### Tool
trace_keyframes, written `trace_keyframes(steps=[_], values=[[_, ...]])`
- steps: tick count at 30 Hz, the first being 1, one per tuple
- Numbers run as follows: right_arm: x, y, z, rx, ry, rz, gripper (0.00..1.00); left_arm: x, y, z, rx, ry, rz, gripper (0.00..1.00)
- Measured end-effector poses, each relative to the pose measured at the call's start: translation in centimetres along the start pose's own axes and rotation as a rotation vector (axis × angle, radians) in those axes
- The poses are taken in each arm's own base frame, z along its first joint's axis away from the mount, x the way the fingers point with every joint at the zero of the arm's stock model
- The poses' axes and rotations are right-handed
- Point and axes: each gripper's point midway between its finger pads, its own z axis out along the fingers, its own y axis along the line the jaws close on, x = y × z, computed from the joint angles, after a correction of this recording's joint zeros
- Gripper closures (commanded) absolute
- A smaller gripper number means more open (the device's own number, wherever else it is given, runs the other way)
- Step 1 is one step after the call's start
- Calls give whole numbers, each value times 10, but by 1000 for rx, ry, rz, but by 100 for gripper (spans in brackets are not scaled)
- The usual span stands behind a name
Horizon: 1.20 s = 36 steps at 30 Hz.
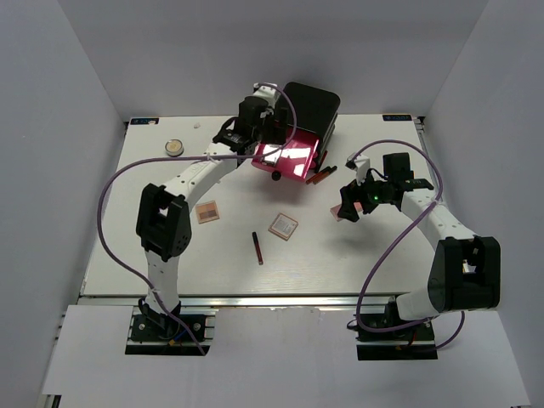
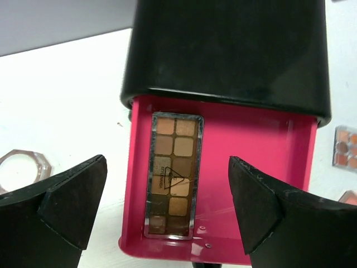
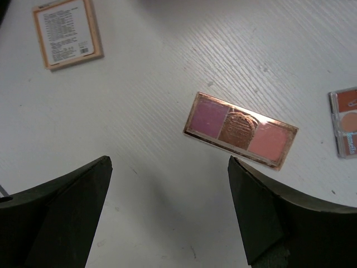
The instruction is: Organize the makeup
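The right gripper (image 3: pixel 167 218) hangs over the table (image 3: pixel 139 111) with its jaws spread wide and nothing in them. The three-pan blush palette (image 3: pixel 240 129) lies flat just past it toward one o'clock in the wrist view, its long side running ten to four o'clock. At the table's twelve o'clock the left gripper (image 2: pixel 167 209), equally wide and empty, sits over the open pink drawer (image 2: pixel 245 139) of the black box (image 2: pixel 223 50), where a long eyeshadow palette (image 2: pixel 174 173) lies along the left side. I'd say the blush palette is next. The gripper should shift until the palette is centred and turn the wrist so the fingers meet its long edges. The palette is thin, so go right down to the table and close slowly so it doesn't skid.
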Motion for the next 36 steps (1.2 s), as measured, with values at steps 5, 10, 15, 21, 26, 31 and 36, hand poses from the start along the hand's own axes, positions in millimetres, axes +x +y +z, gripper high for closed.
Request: trace_keyframes(steps=[5, 10, 15, 21, 26, 31, 36], values=[[6, -22, 1, 112, 50, 34, 11, -22, 12, -24, -47, -45, -84, 2], [1, -55, 9, 215, 96, 97, 11, -35, 51, -73, -43, -64, -295, 2], [-17, -64, 10, 192, 90, 1, 11, 13, 115, -117, -109, -9, -519, 2], [-22, -61, 9, -79, 180, -438, 25, 100, 98, -145, -89, 148, -629, 2], [27, -48, 15, -389, 294, -700, 11, 141, 90, -165, -92, 206, -704, 2], [36, -46, 27, -482, 279, -869, 11, 145, 90, -178, -101, 189, -737, 2], [27, -51, 47, -463, 288, -985, 11, 142, 92, -187, -111, 161, -738, 2]])
